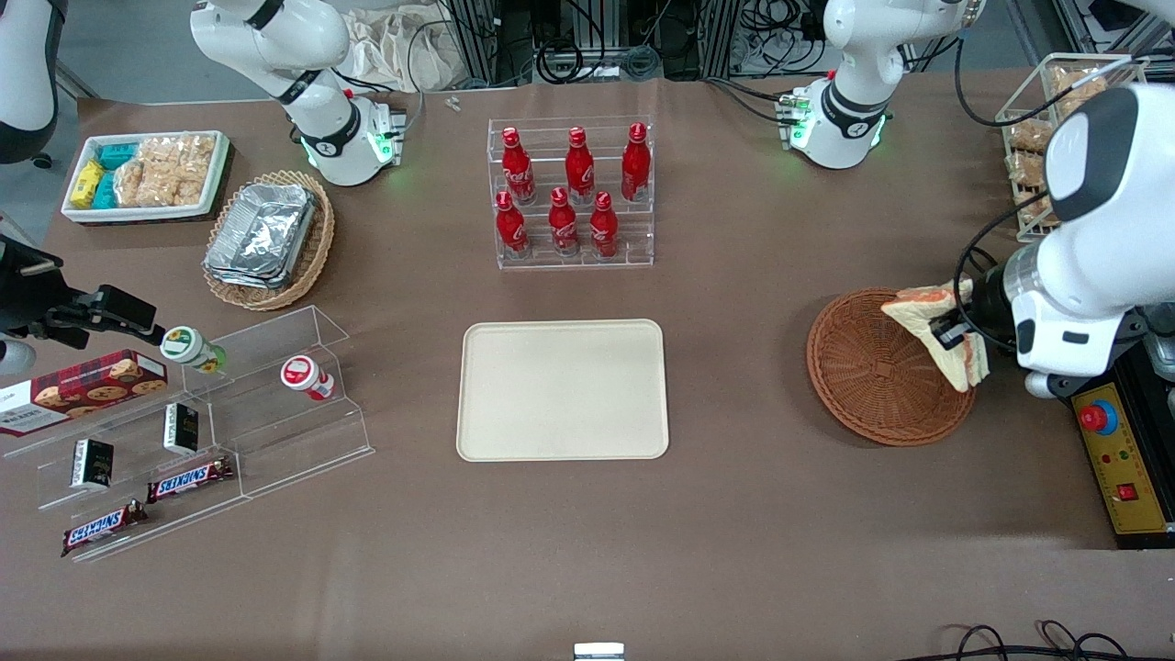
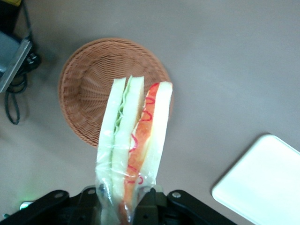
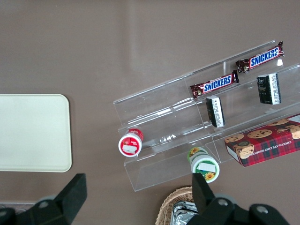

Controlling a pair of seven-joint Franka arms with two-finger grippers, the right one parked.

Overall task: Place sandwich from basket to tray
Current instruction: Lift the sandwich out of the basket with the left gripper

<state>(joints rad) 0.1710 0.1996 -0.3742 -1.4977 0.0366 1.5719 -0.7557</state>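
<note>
The sandwich (image 2: 133, 140) is clear of the basket (image 1: 872, 376) and hangs in the air above its rim, wrapped in clear film, with the pincer (image 2: 125, 201) closed on one narrow end so that the bread slices and the orange and green filling stand on edge between the fingers. From here the step in hand looks like the carry: the load should probably travel level and unhurried toward the tray (image 1: 562, 389), which lies well apart from the pincer toward the middle of the table, and come down low over the flat cream surface before the fingers part, since a soft wedge held by one end could sag or slip in its film if swung fast. Setting it near the tray's middle, not at the rim, would leave room for it to tip onto a flat face. Below the pincer the basket is now empty, its woven floor showing bare. The tray also holds nothing yet. Farther off, near the table's middle, a clear stepped rack (image 1: 574, 197) carries six red bottles in two rows. Toward the parked arm's end a tan oval basket (image 1: 317, 248) holds stacked foil containers (image 1: 262, 234), a white bin (image 1: 138, 213) holds packaged snacks, and a clear display shelf (image 1: 275, 404) carries chocolate bars, small boxes, a cookie box and two little cups.
</note>
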